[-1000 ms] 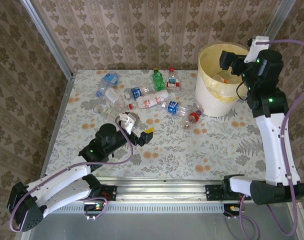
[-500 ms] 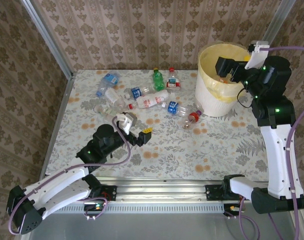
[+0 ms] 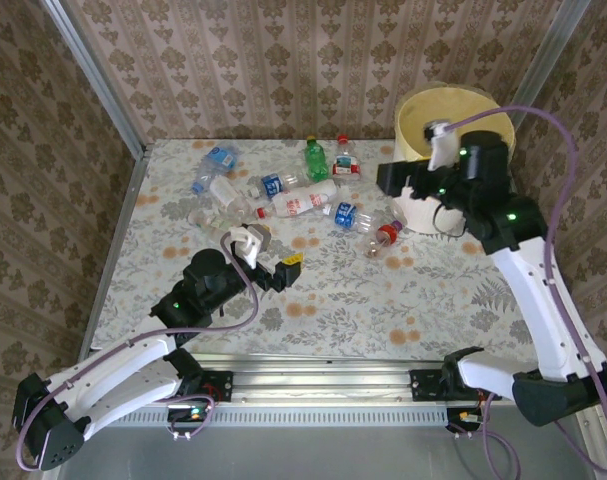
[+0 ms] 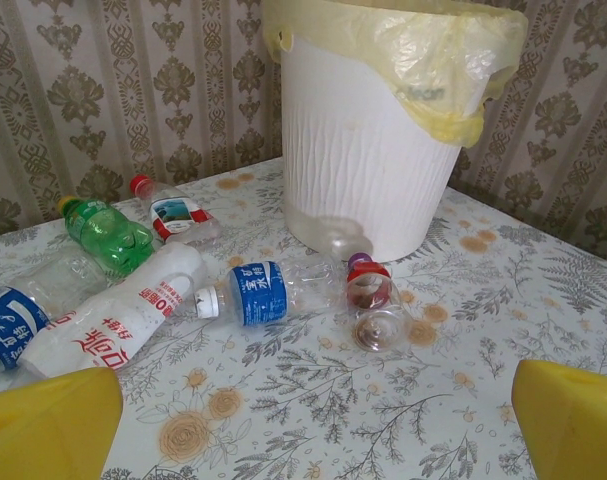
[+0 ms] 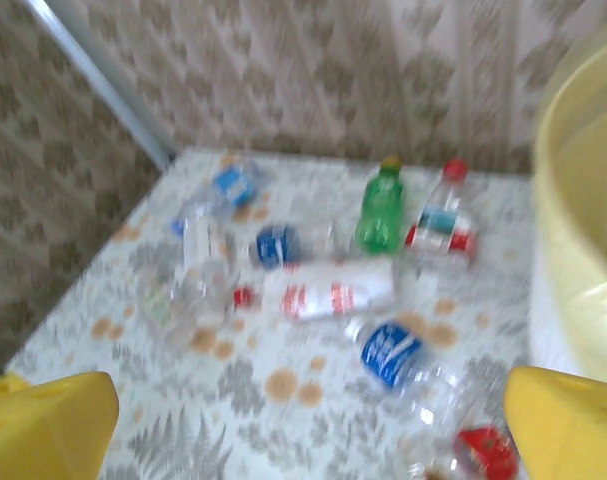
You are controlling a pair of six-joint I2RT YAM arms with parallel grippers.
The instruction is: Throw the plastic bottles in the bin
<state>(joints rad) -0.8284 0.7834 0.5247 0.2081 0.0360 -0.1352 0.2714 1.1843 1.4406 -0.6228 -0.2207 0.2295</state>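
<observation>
Hovering left gripper (image 4: 308,430): I read it wide, empty, well above the desk (image 4: 463,400), lined toward the blue-label bottle (image 4: 258,293).
Right gripper (image 5: 308,428): wide, empty, beside the bin (image 3: 415,112), facing the plastic bottles (image 5: 328,297).

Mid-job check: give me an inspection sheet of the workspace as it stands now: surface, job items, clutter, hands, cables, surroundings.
Surface: floral-patterned table, level, bottles on its far half.
Job's things: plastic bottles lie scattered on the table, among them a green bottle and a red-capped bottle close to the bin. The bin stands upright at far right, with a yellow liner over its rim.
Clutter: nothing seen.
Hands: left hand open, empty, near the bottles; right hand open, empty, beside the bin.
Cables: purple cable loops off each arm, clear of the bottles.
Surroundings: patterned walls, metal frame post.
</observation>
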